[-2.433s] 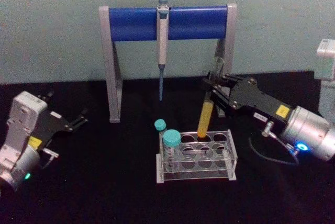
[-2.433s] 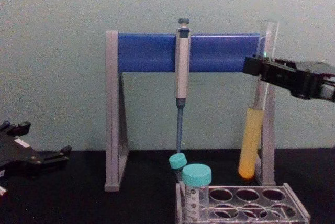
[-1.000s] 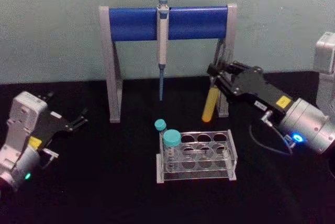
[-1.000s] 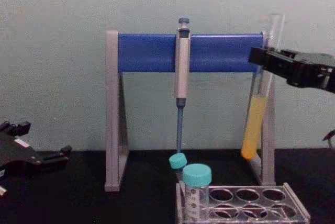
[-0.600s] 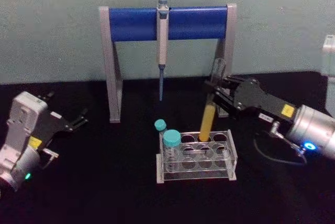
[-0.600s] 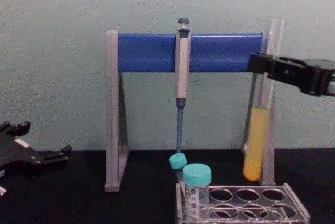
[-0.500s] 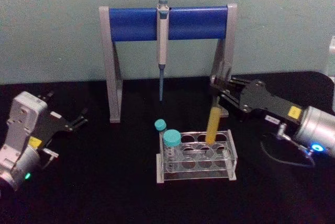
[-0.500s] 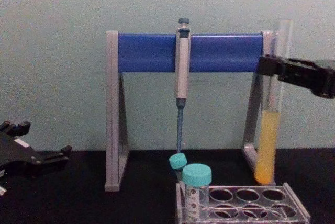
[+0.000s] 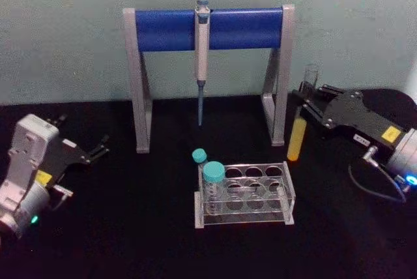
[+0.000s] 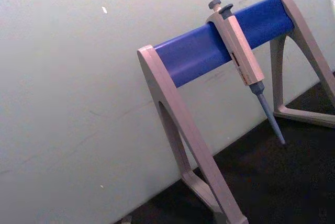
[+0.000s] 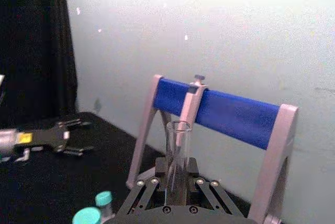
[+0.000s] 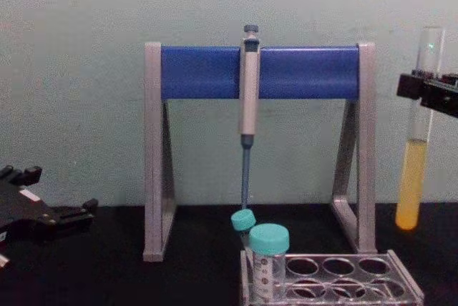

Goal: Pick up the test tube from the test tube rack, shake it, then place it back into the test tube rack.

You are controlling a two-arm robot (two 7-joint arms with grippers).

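The test tube (image 9: 297, 137) is a long clear glass tube with yellow-orange liquid in its lower part. It hangs upright in the air, to the right of the test tube rack (image 9: 287, 192) and off it. My right gripper (image 9: 306, 105) is shut on the tube's upper glass. The chest view shows the test tube (image 12: 413, 177) beyond the stand's right leg, held by the right gripper (image 12: 429, 90). The right wrist view looks down on the tube's open mouth (image 11: 177, 127) between the right gripper (image 11: 176, 183) fingers. My left gripper (image 9: 100, 147) rests open at the far left.
A grey-and-blue pipette stand (image 9: 159, 29) holds a pipette (image 9: 201, 60) behind the rack. Two teal-capped tubes (image 9: 213, 174) stand in the rack's left end. The clear rack (image 12: 401, 291) sits low at the front in the chest view. The tabletop is black.
The right gripper has swung the test tube back and forth above the rack and has now carried it right, off the rack. The left arm has not moved.
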